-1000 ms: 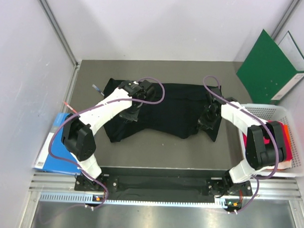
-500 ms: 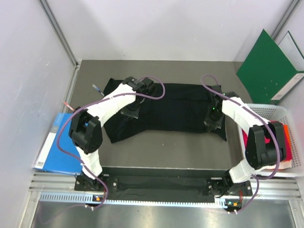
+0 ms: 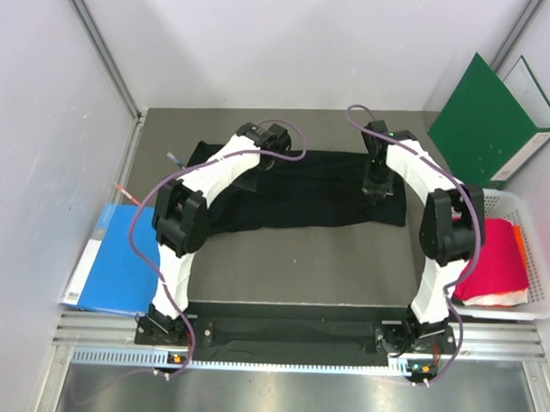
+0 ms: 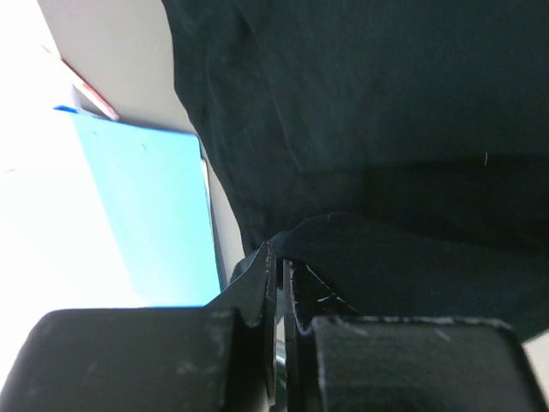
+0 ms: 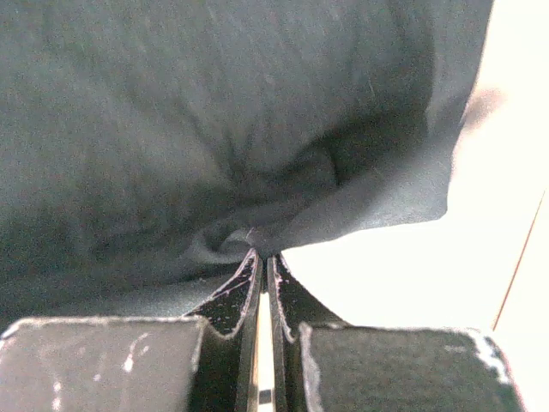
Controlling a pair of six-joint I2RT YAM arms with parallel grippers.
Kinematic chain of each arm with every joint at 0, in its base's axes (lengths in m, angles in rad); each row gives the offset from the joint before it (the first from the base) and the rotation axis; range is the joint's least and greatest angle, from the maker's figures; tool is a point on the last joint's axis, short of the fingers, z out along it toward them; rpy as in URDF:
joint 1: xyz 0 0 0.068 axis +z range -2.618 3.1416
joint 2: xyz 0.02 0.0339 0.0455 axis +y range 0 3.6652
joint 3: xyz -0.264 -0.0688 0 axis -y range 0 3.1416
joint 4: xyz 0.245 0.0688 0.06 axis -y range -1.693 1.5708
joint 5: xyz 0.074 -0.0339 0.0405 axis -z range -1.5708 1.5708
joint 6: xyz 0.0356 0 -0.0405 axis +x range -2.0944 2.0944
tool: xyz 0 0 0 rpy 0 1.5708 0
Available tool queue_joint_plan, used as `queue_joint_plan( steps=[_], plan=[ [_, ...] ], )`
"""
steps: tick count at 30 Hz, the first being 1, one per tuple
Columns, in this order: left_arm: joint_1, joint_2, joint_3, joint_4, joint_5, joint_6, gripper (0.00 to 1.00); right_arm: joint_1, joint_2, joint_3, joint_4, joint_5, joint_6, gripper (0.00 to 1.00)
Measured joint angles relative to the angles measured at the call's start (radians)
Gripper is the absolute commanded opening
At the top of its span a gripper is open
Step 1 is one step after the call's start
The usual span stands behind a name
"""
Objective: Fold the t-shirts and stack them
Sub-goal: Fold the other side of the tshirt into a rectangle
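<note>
Top view: the black shirt [image 3: 321,194] stretches left to right across the far surface [image 3: 300,261], with the left hand [image 3: 258,163] at its left end and the right hand [image 3: 377,184] at its right end. The red shirt [image 3: 494,259] sits in the basket [image 3: 492,193].
Left wrist: jaws pinch a black fold.
Right wrist: jaws pinch the black edge.

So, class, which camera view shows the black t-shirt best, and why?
The top external view: the whole black t-shirt is in view, its near edge held up off the table. Each wrist view shows only a close patch of its dark cloth, pinched in the left gripper or the right gripper.
</note>
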Motion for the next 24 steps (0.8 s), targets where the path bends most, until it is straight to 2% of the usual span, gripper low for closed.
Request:
queue_joint_plan(
  steps=[7,14,18,20,22,24],
  plan=[
    [0.018,0.130,0.151,-0.003,-0.090,-0.011,0.00,-0.018,0.173,0.185,-0.023,0.002,-0.076,0.00],
    [0.046,0.201,0.272,0.001,-0.145,-0.042,0.00,-0.065,0.246,0.302,-0.026,-0.004,-0.137,0.01],
    [0.051,0.245,0.314,0.000,-0.176,-0.051,0.00,-0.092,0.266,0.314,-0.024,-0.013,-0.156,0.07],
    [0.051,0.270,0.330,0.001,-0.183,-0.051,0.00,-0.101,0.283,0.318,-0.025,-0.025,-0.162,0.13],
    [0.051,0.294,0.353,0.000,-0.194,-0.051,0.00,-0.107,0.315,0.333,-0.024,-0.042,-0.171,0.43],
    [0.051,0.312,0.375,-0.001,-0.216,-0.049,0.00,-0.112,0.339,0.335,-0.021,-0.060,-0.174,0.63]
  ],
)
